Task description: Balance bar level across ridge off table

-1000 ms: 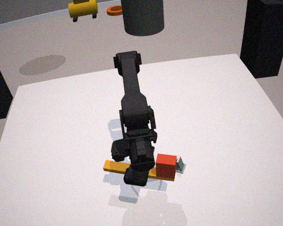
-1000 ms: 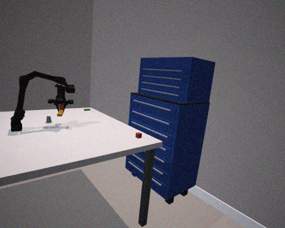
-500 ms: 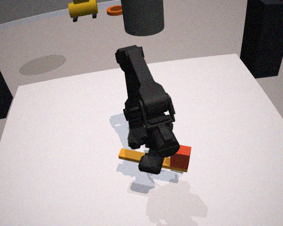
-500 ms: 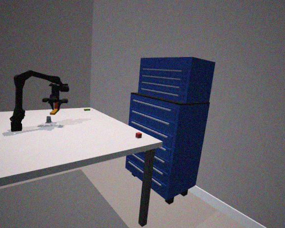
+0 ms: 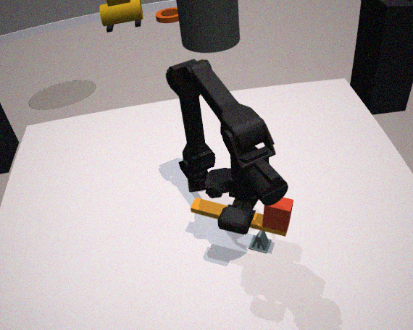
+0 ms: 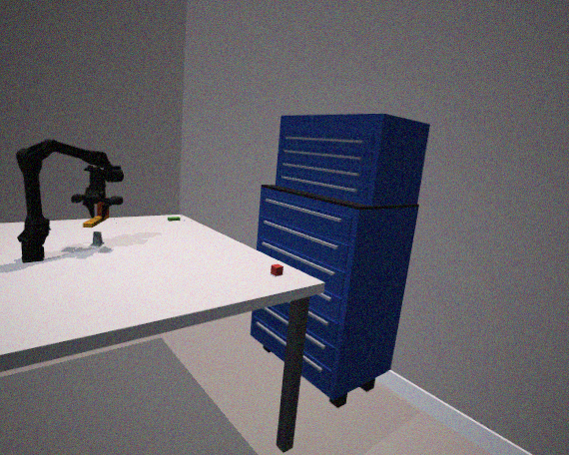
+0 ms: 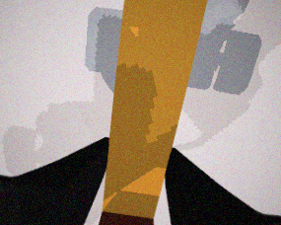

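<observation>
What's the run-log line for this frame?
phase: carry | hand: shut on bar | bar: airborne, red block on one end | ridge: on table, bar not resting on it | release: pending

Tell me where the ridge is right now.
In the top view the ridge stands on the table, near its middle, just below the red-block end of the bar that the gripper holds above it.
</observation>
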